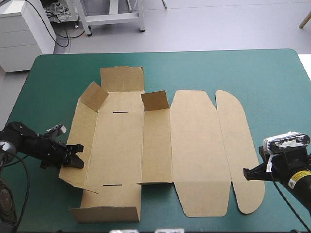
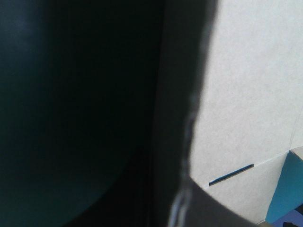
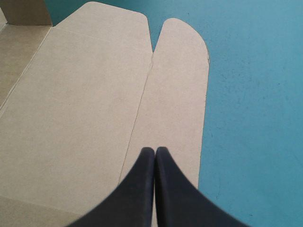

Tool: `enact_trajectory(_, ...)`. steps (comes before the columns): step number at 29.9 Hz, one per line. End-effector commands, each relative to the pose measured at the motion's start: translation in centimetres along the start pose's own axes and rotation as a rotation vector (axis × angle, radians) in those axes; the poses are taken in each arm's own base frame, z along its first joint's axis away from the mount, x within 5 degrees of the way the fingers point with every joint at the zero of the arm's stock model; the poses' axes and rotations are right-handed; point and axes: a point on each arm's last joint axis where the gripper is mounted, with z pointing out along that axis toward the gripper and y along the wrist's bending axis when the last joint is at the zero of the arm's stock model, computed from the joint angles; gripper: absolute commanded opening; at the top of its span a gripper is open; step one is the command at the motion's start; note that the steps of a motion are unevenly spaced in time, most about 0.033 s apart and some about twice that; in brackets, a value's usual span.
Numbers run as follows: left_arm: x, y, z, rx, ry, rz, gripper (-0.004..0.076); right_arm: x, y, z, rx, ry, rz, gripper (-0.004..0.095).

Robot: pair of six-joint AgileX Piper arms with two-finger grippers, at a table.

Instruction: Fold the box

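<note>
Record box [image 1: 194, 145] spread mostly flat on teal-green cover [image 1: 277, 82] between both tools, left gripper [image 1: 80, 156] nearly shut, fingers close together at its left wall's edge, right gripper [image 3: 155, 150] clenched to a point over its rounded end flap [image 3: 182, 80]

- Left arm [image 1: 29, 143]: black, bulky jointed segments.
- Right arm [image 1: 285, 171]: black, marked with a yellow label [image 1: 295, 182] in dark print.
- Right gripper [image 3: 155, 150]: two broad black fingers [image 3: 139, 194], smooth curved fins tapering to rounded tips.

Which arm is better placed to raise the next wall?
Probably left: the left gripper sits at the side wall of the box; the right gripper, jaws shut, hovers over the rounded lid flap.
</note>
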Motion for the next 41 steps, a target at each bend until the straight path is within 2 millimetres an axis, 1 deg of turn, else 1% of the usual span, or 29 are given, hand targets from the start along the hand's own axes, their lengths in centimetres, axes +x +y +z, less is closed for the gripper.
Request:
enact_trajectory(1,0.5,-1.3,-1.0,0.054,0.021,0.000,-0.0008,-1.1,-0.2,-0.5,0.011,-0.080,-0.010,-0.0021)
enact_trajectory(6,0.4,-1.4,-1.1,0.054,0.009,-0.002,-0.0008,-1.1,-0.2,-0.5,0.012,-0.073,-0.010,-0.0021)
enact_trajectory(10,-0.5,-1.9,-2.1,0.057,-0.038,0.043,-0.0008,-1.0,-0.2,-0.5,0.013,-0.068,-0.010,-0.0021)
enact_trajectory(12,-1.1,-2.4,-2.8,0.032,-0.048,0.083,-0.0008,-1.0,-0.2,-0.5,0.013,-0.068,-0.010,-0.0021)
enact_trajectory(15,-1.9,-3.6,-3.6,-0.068,-0.035,0.160,-0.0008,-1.0,-0.2,-0.5,0.013,-0.068,-0.010,-0.0021)
enact_trajectory(18,-2.7,-5.2,-3.9,-0.209,0.002,0.282,-0.0008,-1.1,-0.2,-0.5,0.012,-0.073,-0.010,-0.0021)
enact_trajectory(21,-3.4,-7.4,-4.2,-0.341,0.026,0.431,-0.0008,-1.1,-0.2,-0.5,0.012,-0.074,-0.010,-0.0021)
enact_trajectory(27,-5.9,-11.6,-4.9,-0.492,-0.013,0.638,-0.0008,-1.1,-0.2,-0.5,0.012,-0.076,-0.010,-0.0021)
enact_trajectory(31,-7.3,-13.9,-4.6,-0.606,-0.012,0.762,-0.0008,-1.1,-0.2,-0.5,0.011,-0.080,-0.010,-0.0021)
enact_trajectory(35,-8.6,-16.6,-4.1,-0.716,-0.026,0.887,-0.0008,-1.1,-0.2,-0.5,0.011,-0.082,-0.010,-0.0021)
enact_trajectory(37,-9.3,-17.7,-3.6,-0.782,-0.024,0.947,-0.0008,-1.1,-0.2,-0.5,0.011,-0.082,-0.010,-0.0021)
enact_trajectory(41,-10.2,-19.9,-2.2,-0.939,0.008,1.127,-0.0008,-1.1,-0.2,-0.5,0.011,-0.082,-0.010,-0.0022)
